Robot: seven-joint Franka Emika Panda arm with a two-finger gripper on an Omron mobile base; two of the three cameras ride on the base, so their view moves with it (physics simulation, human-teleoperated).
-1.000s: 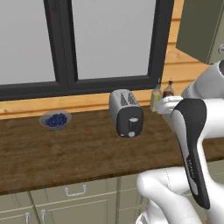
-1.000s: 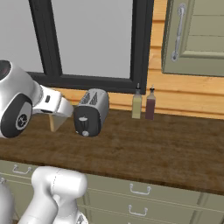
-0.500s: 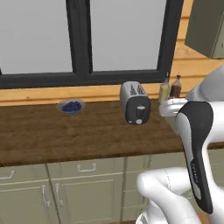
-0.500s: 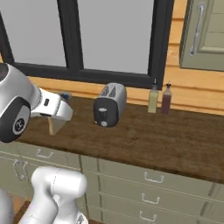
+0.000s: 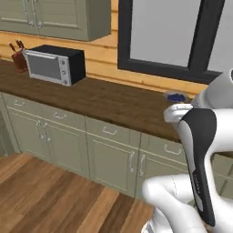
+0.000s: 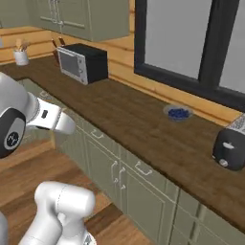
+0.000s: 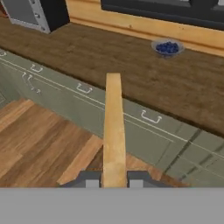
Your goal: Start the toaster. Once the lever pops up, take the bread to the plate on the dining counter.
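My gripper [image 7: 113, 181] is shut on the bread [image 7: 113, 131], a pale cream slice seen edge-on that runs up the middle of the hand view over the cabinet fronts and the floor. The silver-grey toaster [image 6: 230, 147] with its black end panel stands on the wooden cabinet counter [image 6: 143, 129] at the far right of the right base view, well away from the arm. Its lever is too small to make out. The plate and the dining counter are out of view.
A grey bowl of blueberries [image 6: 178, 113] [image 7: 166, 47] sits near the window. A black and silver microwave [image 5: 54, 64] [image 6: 84, 62] stands further left, with a knife block [image 5: 17, 57] beside it. Cabinet drawers [image 5: 109, 150] face me above wood floor [image 5: 50, 200].
The whole picture has shifted: the base has moved, so the toaster slid to the right edge and the microwave came into view. The bread stays in the shut gripper.
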